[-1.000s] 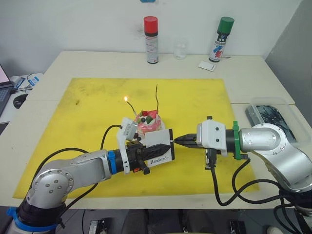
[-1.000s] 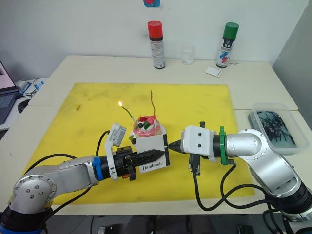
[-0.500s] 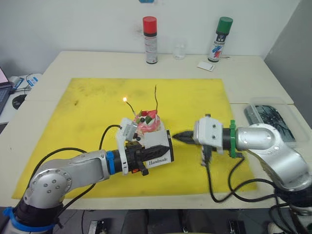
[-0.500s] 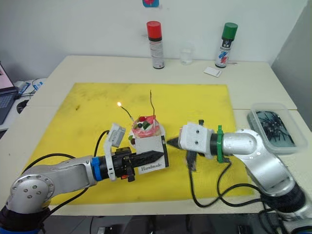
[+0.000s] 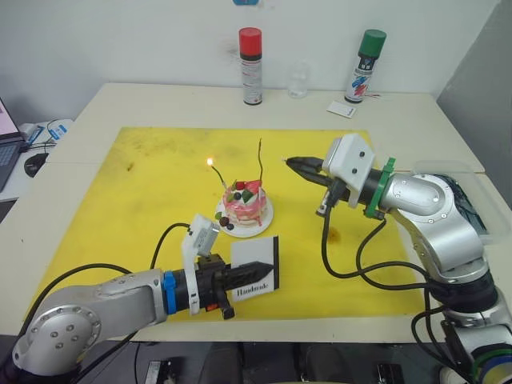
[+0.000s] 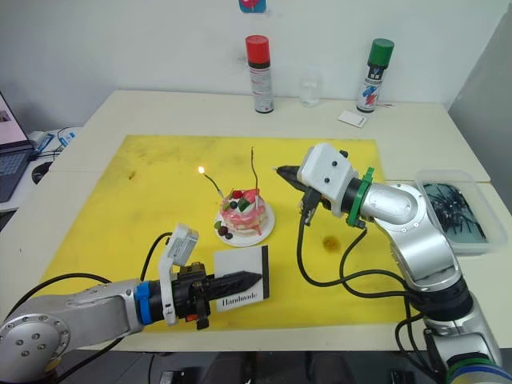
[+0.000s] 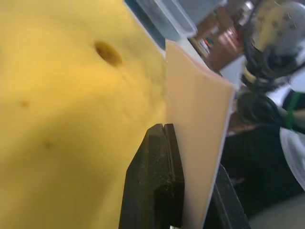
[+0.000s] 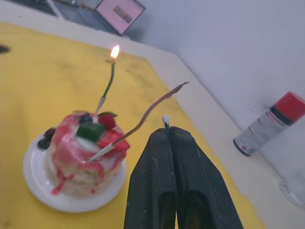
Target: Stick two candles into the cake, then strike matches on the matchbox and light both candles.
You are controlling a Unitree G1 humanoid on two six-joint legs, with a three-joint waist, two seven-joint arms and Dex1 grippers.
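On a yellow mat [image 5: 144,184], a pink cake [image 5: 245,203] sits on its white plate with two candles stuck in it: the left candle [image 5: 218,178] burns with a small flame, the right candle [image 5: 260,162] is unlit. The right gripper [image 5: 293,163], fingers pressed together on a match [image 8: 166,119], hovers just right of the unlit wick. Nearer, the left gripper [image 5: 254,269] is clamped on the upright matchbox [image 5: 258,264].

matchbox [image 5: 257,270] before the cake [image 5: 245,205]; two candles [image 5: 260,162] in it
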